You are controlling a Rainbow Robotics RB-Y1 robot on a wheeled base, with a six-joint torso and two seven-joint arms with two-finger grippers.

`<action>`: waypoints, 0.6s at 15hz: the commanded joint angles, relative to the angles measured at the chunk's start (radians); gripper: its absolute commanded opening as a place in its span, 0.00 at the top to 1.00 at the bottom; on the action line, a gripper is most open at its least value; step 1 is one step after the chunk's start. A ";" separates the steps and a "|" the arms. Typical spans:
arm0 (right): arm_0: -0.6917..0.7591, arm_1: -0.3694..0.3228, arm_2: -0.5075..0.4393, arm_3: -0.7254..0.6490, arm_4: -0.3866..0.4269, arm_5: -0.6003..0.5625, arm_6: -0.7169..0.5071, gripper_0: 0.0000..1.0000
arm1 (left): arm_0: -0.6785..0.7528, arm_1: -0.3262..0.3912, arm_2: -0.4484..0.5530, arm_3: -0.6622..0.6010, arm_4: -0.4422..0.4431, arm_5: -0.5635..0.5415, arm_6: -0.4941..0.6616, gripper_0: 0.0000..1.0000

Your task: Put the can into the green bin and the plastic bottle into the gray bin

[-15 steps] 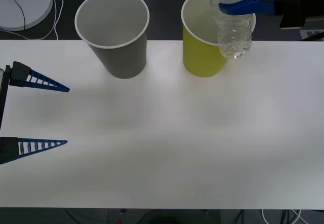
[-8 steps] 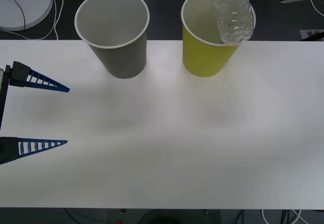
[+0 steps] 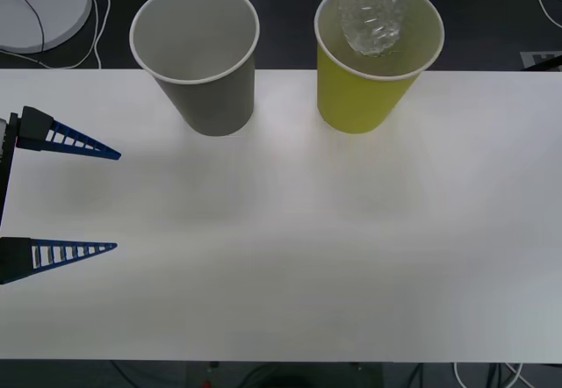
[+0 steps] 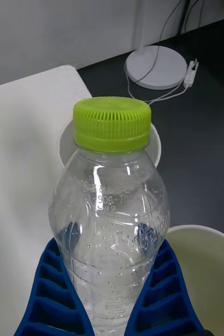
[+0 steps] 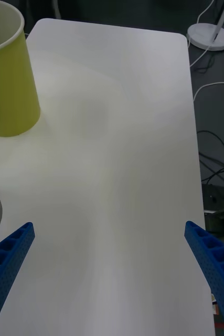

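Note:
The plastic bottle point(image 3: 369, 15), clear with a yellow-green cap point(image 4: 112, 123), hangs above the green bin point(image 3: 360, 98), its lower end over the bin's mouth. My right gripper point(image 4: 109, 252) is shut on the bottle's body point(image 4: 112, 210), blue fingers point(image 4: 49, 294) on both sides. To the left of the green bin stands the gray bin point(image 3: 206, 89), upright; its white rim point(image 4: 63, 142) peeks from behind the cap. My left gripper point(image 3: 116, 200) is open at the table's left side, nothing between its fingers, well away from both bins. The can is out of view.
The white table point(image 3: 307, 230) stretches bare in front of the bins. A white round lamp base point(image 3: 39, 2) with a cable lies on the dark floor beyond the far left corner. The left wrist view shows the green bin point(image 5: 7, 79) and the table's far edge point(image 5: 190, 105).
The right gripper carried the bottle left and away, from over the green bin's right rim to over its mouth, and left the front view's top edge. The left arm stayed still.

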 commanded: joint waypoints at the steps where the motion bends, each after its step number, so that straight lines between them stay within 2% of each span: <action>1: -0.105 0.060 0.088 0.085 0.039 -0.014 -0.001 1.00 | 0.000 0.000 0.000 0.000 0.000 0.000 0.000 0.00; 4: -0.177 0.149 0.154 0.164 0.109 -0.014 -0.012 1.00 | 0.000 0.000 0.000 0.000 0.000 0.000 0.000 0.00; 7: -0.269 0.226 0.231 0.283 0.132 -0.014 -0.013 1.00 | 0.000 0.000 0.000 0.000 0.000 0.000 0.000 0.00; 9: -0.310 0.291 0.248 0.365 0.166 -0.014 -0.013 1.00 | 0.000 0.000 0.000 0.000 0.000 0.000 0.000 0.00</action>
